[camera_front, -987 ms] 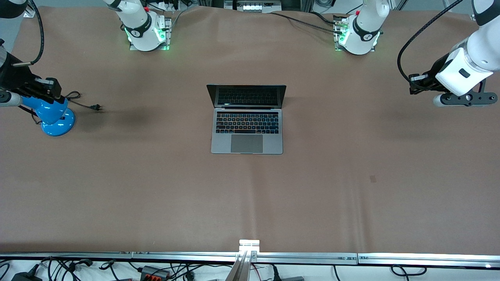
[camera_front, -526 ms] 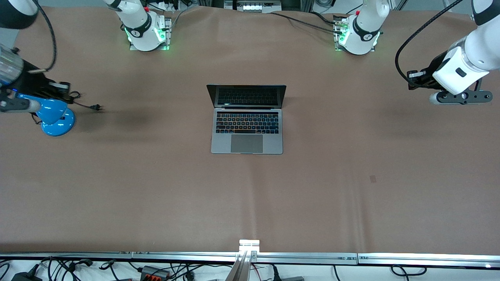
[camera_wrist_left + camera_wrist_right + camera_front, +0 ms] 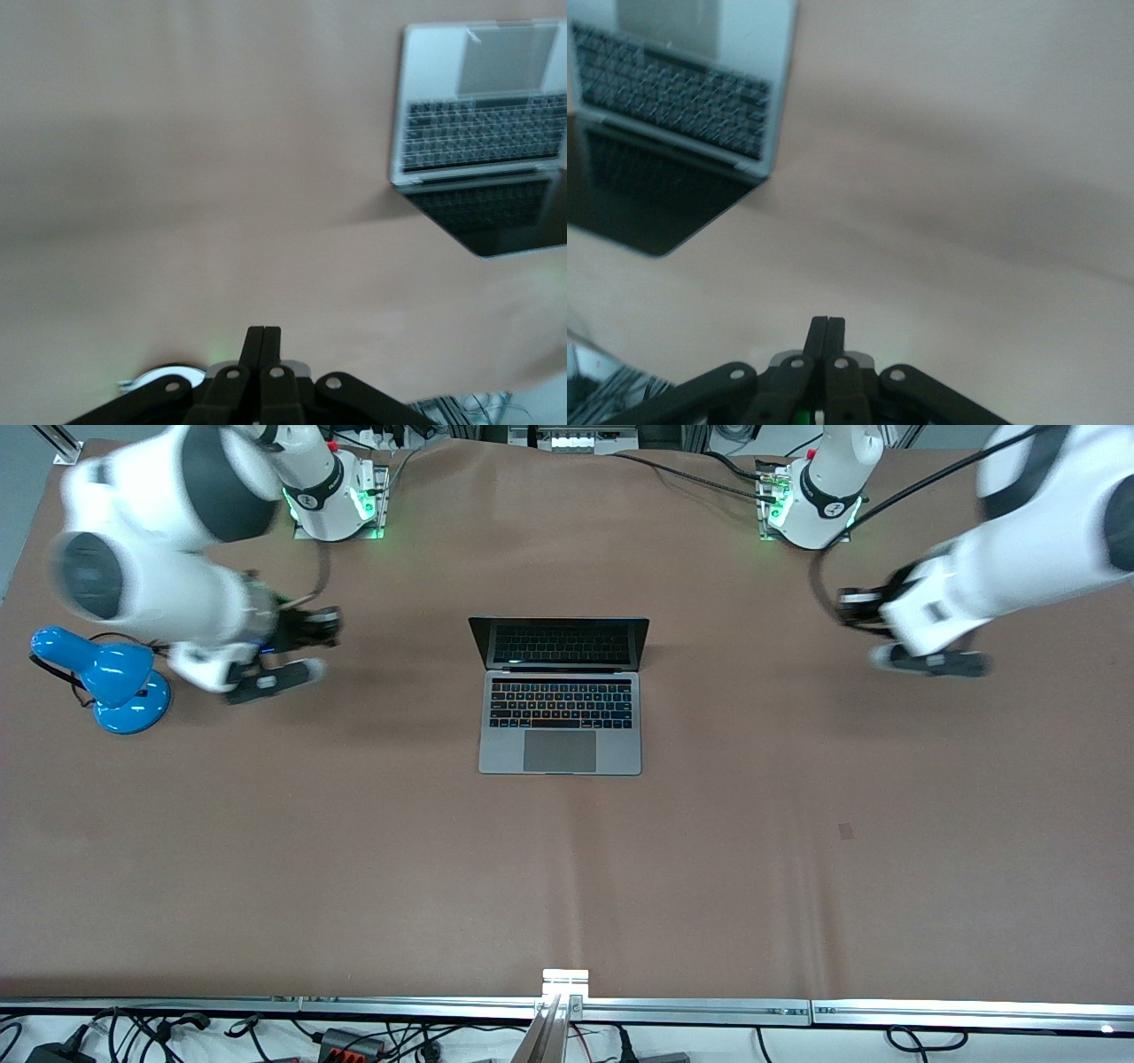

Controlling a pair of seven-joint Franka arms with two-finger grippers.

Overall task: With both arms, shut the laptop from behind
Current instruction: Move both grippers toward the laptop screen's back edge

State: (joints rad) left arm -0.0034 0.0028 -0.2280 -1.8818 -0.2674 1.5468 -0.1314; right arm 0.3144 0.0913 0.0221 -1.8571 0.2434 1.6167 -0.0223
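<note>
covering the table: brown mat | laptop open mid-mat | both grippers' fingers pressed together

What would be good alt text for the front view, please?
An open laptop sits mid-table, screen dark, while the shut left gripper and shut right gripper hang over bare table on either side of it; a blue desk lamp stands at the right arm's end.

Bare table lay all around the open laptop. Toward the right arm's end, a blue lamp stood well apart from the laptop.
</note>
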